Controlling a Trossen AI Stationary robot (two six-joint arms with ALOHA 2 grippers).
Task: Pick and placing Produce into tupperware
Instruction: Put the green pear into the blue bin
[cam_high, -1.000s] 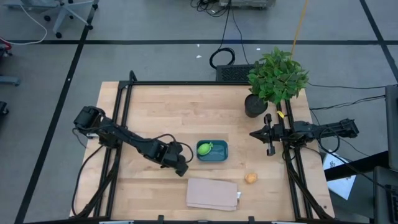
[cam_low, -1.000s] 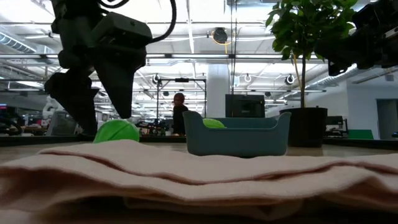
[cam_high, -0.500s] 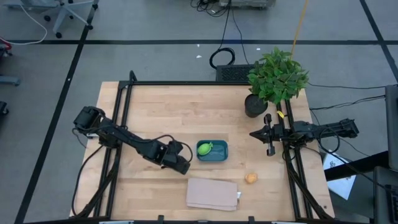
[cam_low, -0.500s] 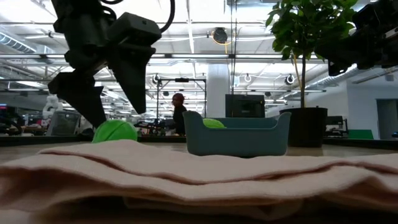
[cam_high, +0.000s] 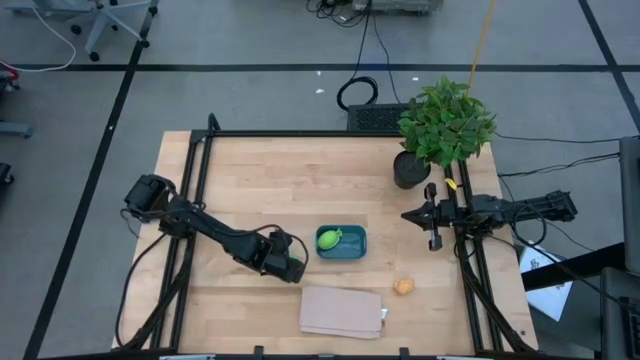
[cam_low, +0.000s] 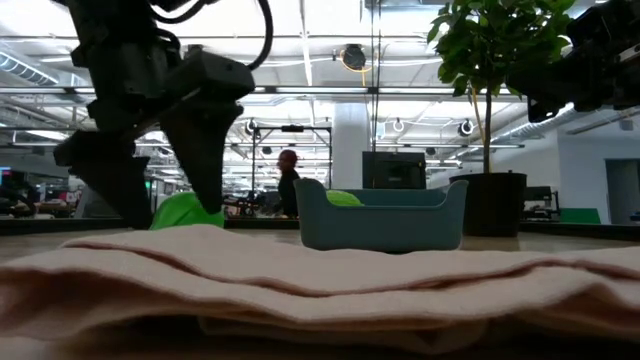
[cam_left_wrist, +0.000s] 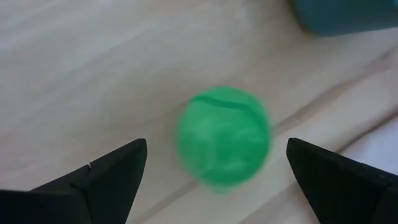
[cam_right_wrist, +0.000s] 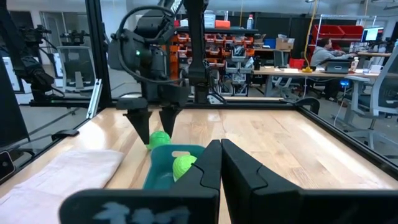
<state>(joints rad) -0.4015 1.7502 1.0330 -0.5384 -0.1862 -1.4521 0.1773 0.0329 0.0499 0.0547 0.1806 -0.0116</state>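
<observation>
Left gripper (cam_high: 291, 270): lowered to the table just beside the tupperware's left end, fingers spread wide with one on each side of the bright green fruit; in the left wrist view (cam_left_wrist: 211, 165) both fingertips stand clear of the fruit, nothing held.
Bright green fruit (cam_left_wrist: 222, 135): on the wooden table (cam_high: 270, 180) between the left gripper's fingers, close to the tupperware and by the edge of the beige cloth; in the low view (cam_low: 185, 210) it sits between the two dark fingers.
Tupperware (cam_high: 345, 243): teal-blue, upright on the table, near the middle of its front half.
Pale yellow-green fruit (cam_high: 329, 239): inside the tupperware, at its left end; it shows above the rim in the low view (cam_low: 343, 198).
Orange fruit (cam_high: 403, 286): on the table, off the tupperware's front-right corner, apart from it.
Beige cloth (cam_high: 342, 311): folded flat, in front of the tupperware.
Right gripper (cam_high: 410, 215): raised, well to the right of the tupperware, near the potted plant (cam_high: 445, 125); fingers together, holding nothing.
</observation>
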